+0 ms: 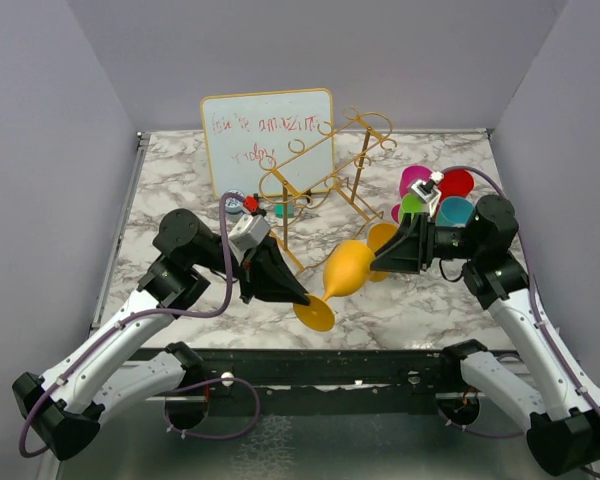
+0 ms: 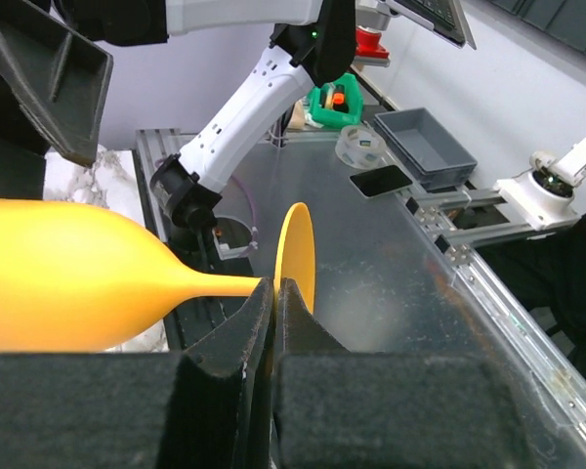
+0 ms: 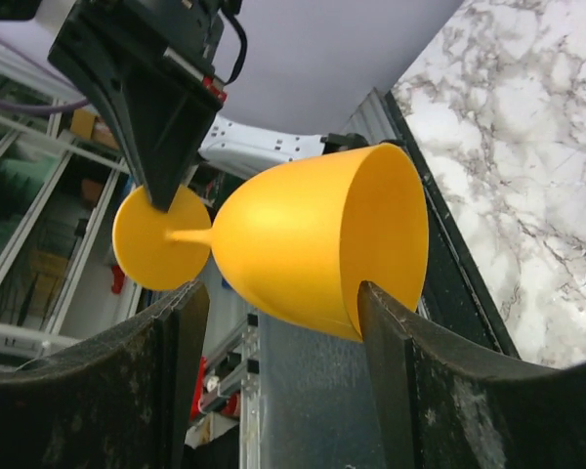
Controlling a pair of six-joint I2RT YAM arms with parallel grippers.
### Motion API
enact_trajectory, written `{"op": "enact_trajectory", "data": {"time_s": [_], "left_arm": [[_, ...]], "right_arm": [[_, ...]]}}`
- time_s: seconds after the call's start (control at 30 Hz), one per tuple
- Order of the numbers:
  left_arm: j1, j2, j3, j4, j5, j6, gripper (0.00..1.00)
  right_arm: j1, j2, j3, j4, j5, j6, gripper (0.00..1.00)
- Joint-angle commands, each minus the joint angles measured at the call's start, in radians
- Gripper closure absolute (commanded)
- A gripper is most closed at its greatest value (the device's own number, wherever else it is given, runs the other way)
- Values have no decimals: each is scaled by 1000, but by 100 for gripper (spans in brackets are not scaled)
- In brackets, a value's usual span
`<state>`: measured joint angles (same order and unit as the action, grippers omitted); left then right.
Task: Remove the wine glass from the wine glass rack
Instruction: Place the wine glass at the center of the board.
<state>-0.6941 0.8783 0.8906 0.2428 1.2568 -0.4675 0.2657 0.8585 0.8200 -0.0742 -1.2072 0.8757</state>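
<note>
The left hand (image 1: pixel 302 297) is gripping the glass (image 1: pixel 345 270) by its foot, with the fingers closed on it. The right hand (image 1: pixel 380 262) is standing open on both sides of the bowl. The glass is lying sideways in the air above the near edge of the worktop (image 1: pixel 180 180), apart from the rack (image 1: pixel 320 170) behind. The removal is looking almost done. The next move is probably calling for the right hand to close on the bowl and the left hand to let go.

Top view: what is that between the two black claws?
The yellow wine glass, held sideways: the left gripper pinches its foot, the right gripper straddles its bowl. The top view shows it.
</note>
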Motion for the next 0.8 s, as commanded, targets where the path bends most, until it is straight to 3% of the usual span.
{"op": "enact_trajectory", "data": {"time_s": [0.0,0.07,0.13,0.5,0.77], "left_arm": [[-2,-1,34,22,12,62,100],[-2,3,33,23,13,70,100],[-4,8,33,26,12,78,100],[-13,68,44,69,23,120,100],[-16,84,36,75,19,138,100]], "right_arm": [[-5,-42,-64,250,-136,171,35],[-5,-56,-106,453,-158,309,39],[-5,-62,-116,548,-170,376,42],[-5,-84,-117,784,-171,563,55],[-3,-96,-102,800,-170,593,80]]}}
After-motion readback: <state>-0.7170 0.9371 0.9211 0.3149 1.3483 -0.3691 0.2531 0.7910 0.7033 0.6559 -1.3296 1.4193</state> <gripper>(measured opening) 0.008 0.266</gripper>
